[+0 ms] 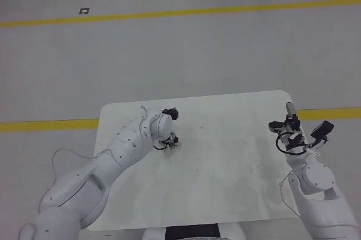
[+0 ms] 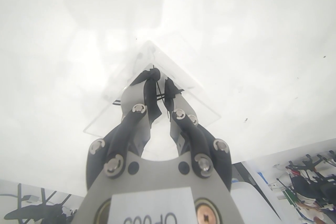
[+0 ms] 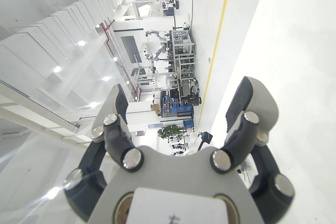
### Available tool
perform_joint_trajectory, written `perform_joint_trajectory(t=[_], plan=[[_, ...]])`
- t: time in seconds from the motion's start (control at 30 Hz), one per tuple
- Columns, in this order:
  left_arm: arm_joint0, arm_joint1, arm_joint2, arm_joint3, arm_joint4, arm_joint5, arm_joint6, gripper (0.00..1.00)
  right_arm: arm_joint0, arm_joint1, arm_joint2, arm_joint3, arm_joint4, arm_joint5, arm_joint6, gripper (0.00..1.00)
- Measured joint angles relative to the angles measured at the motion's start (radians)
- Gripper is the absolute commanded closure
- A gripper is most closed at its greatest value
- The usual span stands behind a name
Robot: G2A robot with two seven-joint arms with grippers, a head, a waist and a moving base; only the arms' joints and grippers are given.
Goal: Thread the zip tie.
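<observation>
The left gripper (image 2: pixel 160 80) is closing around the zip tie (image 2: pixel 158 89) over a clear plate (image 2: pixel 183 78) on the white counter (image 2: pixel 236 25); the right gripper (image 3: pixel 181 93) is hanging open at the counter's edge, facing a workshop (image 3: pixel 178 64).

The fingers (image 2: pixel 150 93) of the left gripper (image 2: pixel 160 78) cover much of the thin black zip tie (image 2: pixel 160 97), so whether its tail passes through its head cannot be told. The clear plate (image 2: pixel 199 104) beneath is faint and partly covered.
</observation>
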State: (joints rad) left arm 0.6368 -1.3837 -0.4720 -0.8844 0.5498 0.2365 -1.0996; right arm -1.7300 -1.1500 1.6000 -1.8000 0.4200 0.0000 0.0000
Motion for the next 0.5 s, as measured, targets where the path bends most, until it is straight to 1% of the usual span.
perform_joint_trajectory(t=[0.07,0.27,0.4,0.5], plan=[[-0.002,-0.004,0.002,0.011,-0.003,-0.004,0.006,1.00,0.000,0.000,0.000,0.000,0.000,0.000,0.000,0.00],[-0.013,-0.014,0.008,0.034,-0.006,-0.008,0.009,1.00,0.000,0.000,0.000,0.000,0.000,0.000,0.000,0.00],[-0.024,-0.012,0.005,0.025,0.000,0.000,-0.009,1.00,0.000,0.000,0.000,0.000,0.000,0.000,0.000,0.00],[-0.028,-0.005,-0.001,0.003,0.009,0.009,-0.032,1.00,0.000,0.000,0.000,0.000,0.000,0.000,0.000,0.00]])
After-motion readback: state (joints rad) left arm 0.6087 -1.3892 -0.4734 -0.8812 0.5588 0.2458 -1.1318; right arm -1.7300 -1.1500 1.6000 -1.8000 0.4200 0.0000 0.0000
